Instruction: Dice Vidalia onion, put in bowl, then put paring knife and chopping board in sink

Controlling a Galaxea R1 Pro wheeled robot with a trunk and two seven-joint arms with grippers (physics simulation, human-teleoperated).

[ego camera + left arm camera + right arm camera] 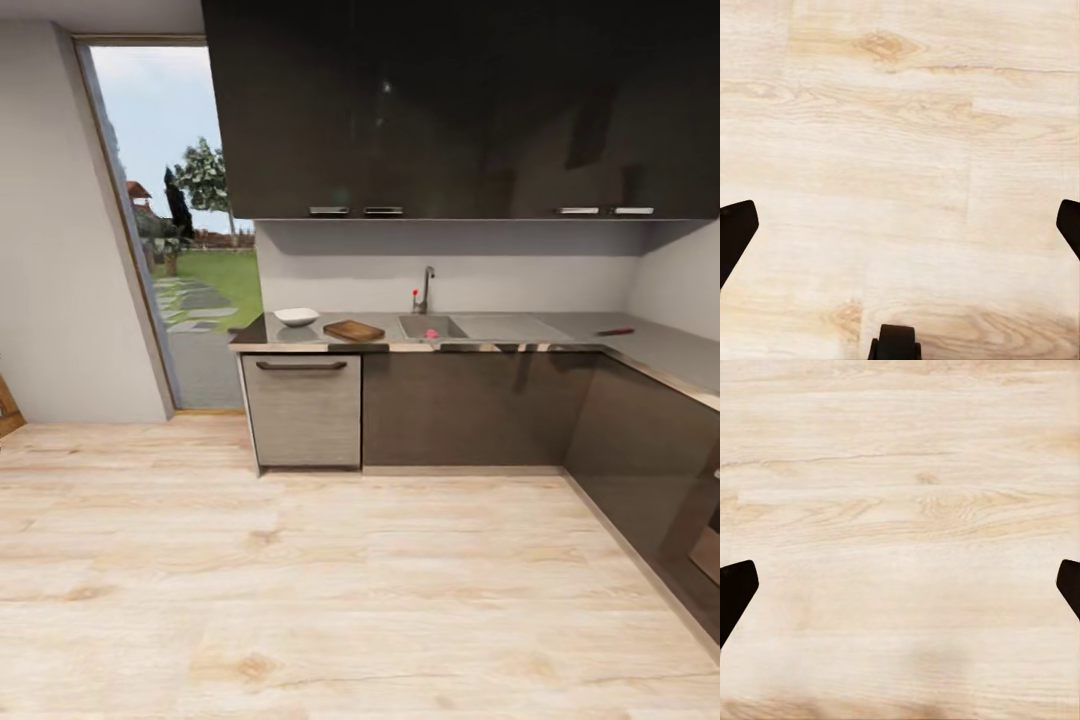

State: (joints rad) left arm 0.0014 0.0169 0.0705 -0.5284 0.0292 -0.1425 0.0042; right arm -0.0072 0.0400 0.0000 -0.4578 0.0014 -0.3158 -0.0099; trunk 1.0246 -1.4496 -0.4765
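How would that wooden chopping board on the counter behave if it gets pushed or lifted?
The chopping board looks like a flat, rigid slab, so it probably won't flex or roll. Lying flat on the glossy countertop, it may slide readily when pushed. Its low profile likely makes gripping an edge awkward.

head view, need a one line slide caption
Across the wood floor: bowl, chopping board, sink, paring knife on the countertop.

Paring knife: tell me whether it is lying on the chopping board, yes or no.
No; the paring knife lies on the countertop beyond the sink, far from the chopping board.
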